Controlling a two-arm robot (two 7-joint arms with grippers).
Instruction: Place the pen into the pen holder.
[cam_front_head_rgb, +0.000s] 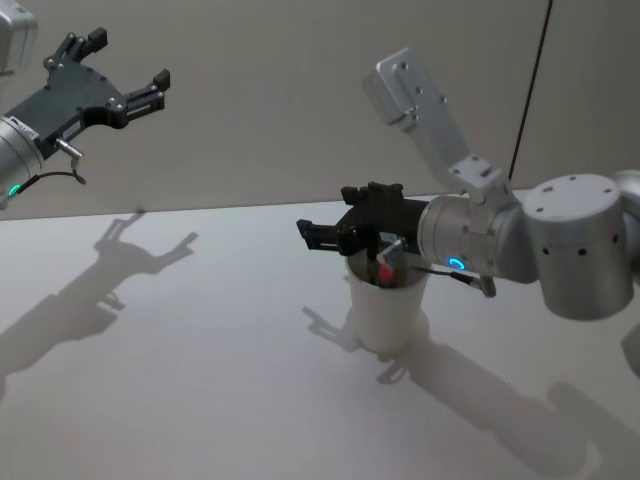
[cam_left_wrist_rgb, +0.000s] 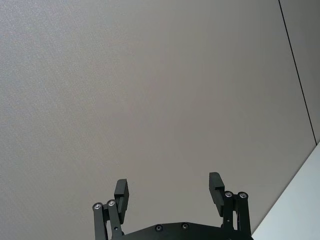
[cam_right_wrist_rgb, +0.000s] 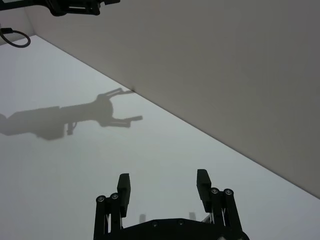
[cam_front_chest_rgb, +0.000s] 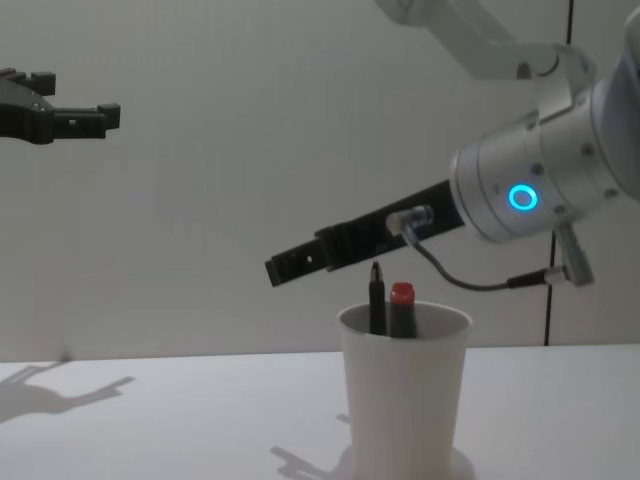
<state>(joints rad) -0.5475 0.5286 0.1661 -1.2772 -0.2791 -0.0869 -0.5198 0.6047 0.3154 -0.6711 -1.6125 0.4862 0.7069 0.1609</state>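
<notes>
The pen (cam_front_chest_rgb: 377, 297) stands in the pen holder (cam_front_chest_rgb: 405, 410) — my right gripper (cam_front_head_rgb: 322, 232) hovers above, fingers spread, empty; I should lift straight up — left gripper (cam_front_head_rgb: 125, 75) parked high, spread.

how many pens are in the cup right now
2, both standing in the white paper cup: a black pen on the robot's left side and a red-capped pen beside it. Shorter ones could be hidden below the rim.

One white paper cup (cam_front_chest_rgb: 403, 400) on the surface (cam_front_head_rgb: 200, 380); inside it two pens, one black-tipped (cam_front_chest_rgb: 376, 297), one red-capped (cam_front_chest_rgb: 402, 306).
</notes>
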